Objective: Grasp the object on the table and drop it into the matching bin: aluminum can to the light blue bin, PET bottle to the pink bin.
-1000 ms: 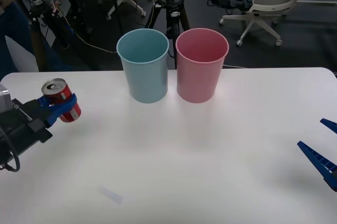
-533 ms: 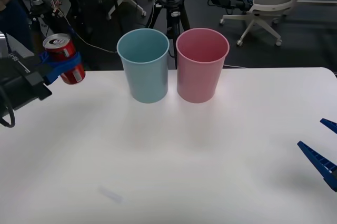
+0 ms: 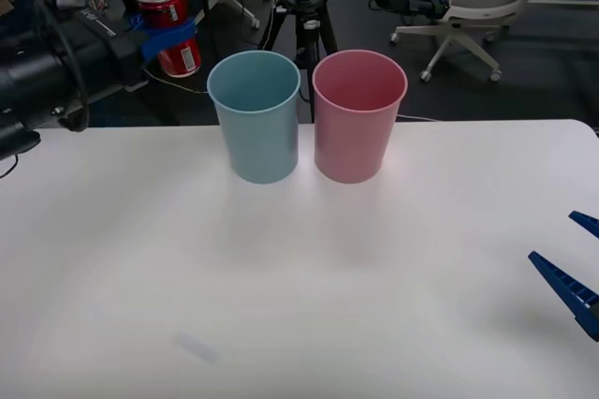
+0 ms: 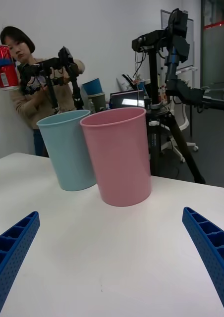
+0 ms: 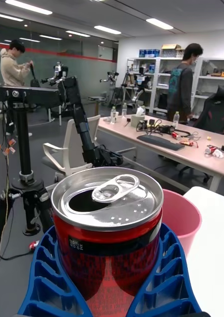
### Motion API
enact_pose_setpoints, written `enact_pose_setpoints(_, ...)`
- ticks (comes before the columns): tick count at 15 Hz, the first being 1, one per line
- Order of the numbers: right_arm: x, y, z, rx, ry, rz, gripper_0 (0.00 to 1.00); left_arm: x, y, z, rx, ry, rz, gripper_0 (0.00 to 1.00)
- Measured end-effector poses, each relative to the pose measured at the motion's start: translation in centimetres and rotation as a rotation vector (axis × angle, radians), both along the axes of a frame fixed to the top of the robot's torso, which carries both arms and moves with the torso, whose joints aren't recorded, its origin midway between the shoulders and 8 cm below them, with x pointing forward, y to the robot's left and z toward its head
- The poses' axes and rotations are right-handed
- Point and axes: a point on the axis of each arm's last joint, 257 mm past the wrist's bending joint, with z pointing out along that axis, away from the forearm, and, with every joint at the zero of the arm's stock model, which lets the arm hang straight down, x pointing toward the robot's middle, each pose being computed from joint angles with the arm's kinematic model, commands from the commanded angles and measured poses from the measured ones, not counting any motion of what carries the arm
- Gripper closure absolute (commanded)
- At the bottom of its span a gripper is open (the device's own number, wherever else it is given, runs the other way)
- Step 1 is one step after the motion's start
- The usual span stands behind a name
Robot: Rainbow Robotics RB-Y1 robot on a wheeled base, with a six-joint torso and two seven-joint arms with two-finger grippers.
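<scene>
The left gripper [image 3: 170, 36] hung in the air up and to the left of the light blue bin [image 3: 255, 116], its blue fingers [image 5: 161, 277] clasped round the middle of the upright aluminum can [image 3: 168, 28], silver top above them. The pink bin [image 3: 357, 114] stood just off the blue bin's right side. The right gripper [image 3: 573, 268] rested low over the bench [image 3: 309, 287], far right of the bins, fingers spread wide.
</scene>
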Motion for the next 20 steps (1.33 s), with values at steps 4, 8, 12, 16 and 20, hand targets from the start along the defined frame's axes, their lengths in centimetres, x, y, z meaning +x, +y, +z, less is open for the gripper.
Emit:
enact_pose_setpoints(4, 0.0, 0.0, 0.0, 0.0, 0.0, 0.0, 0.0, 2.8, -3.3, -0.2, -0.017, 0.005, -0.017, 0.99)
enact_pose_setpoints(8, 0.0, 0.0, 0.0, 0.0, 0.0, 0.0, 0.0, 5.7, -5.5, -0.7, -0.002, -0.014, 0.008, 0.99)
enact_pose_setpoints(12, 0.0, 0.0, 0.0, 0.0, 0.0, 0.0, 0.0, 8.0, -6.4, -1.7, 0.025, -0.021, 0.045, 0.99)
enact_pose_setpoints(16, 0.0, 0.0, 0.0, 0.0, 0.0, 0.0, 0.0, 9.6, -7.2, -2.6, 0.037, -0.034, 0.098, 0.99)
enact_pose_setpoints(20, 0.0, 0.0, 0.0, 0.0, 0.0, 0.0, 0.0, 10.1, -7.4, -3.3, 0.047, -0.038, 0.122, 0.95)
